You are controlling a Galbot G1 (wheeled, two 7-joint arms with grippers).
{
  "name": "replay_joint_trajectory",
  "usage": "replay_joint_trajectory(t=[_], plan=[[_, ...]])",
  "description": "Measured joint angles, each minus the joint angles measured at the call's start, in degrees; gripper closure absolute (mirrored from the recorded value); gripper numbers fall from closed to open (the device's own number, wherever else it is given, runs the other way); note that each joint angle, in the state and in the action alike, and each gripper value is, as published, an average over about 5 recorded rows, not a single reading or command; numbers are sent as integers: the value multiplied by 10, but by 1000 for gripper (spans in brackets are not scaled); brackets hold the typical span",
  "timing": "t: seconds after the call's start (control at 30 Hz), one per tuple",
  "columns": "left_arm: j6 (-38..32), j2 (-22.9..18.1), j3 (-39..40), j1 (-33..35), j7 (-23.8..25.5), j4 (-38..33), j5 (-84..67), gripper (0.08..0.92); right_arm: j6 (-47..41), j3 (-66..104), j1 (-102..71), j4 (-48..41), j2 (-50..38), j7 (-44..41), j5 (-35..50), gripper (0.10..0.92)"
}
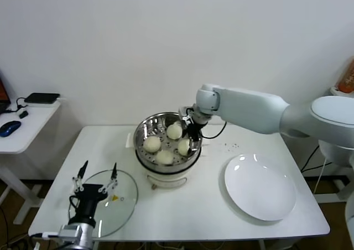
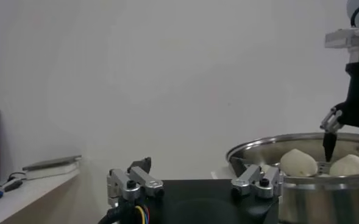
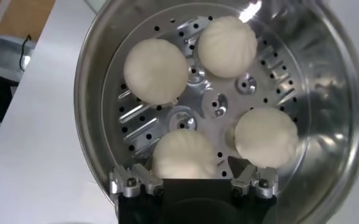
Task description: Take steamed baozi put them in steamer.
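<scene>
All four steamed baozi point(image 3: 156, 70) lay on the perforated tray inside the steamer point(image 1: 145, 129), which stood near the middle of the bench point(image 1: 182, 206), toward its far edge. The right hand point(image 3: 193, 182) hung over the rightmost bun with its fingers spread and holding nothing, probably because the bun was just set down. The left hand point(image 1: 97, 175) waited open above the glass lid point(image 1: 124, 200) by the near left corner. The white plate point(image 1: 260, 188) sat bare at the right.

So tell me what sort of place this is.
Likely a lab or office set up as a mock kitchen: a steamer holding four baozi on a plain white table, a bare white wall, and a side desk with a computer mouse.
</scene>
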Motion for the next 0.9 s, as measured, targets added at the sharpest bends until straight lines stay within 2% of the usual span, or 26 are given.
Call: replay_joint_trajectory(t=[0.43,0.9], plan=[[3,-2,5,0,0,-3,5,177,-2,20,20,8,-15,-2,17,203],[7,-3,11,2,-1,-10,13,177,-2,43,45,77,-85,6,37,203]])
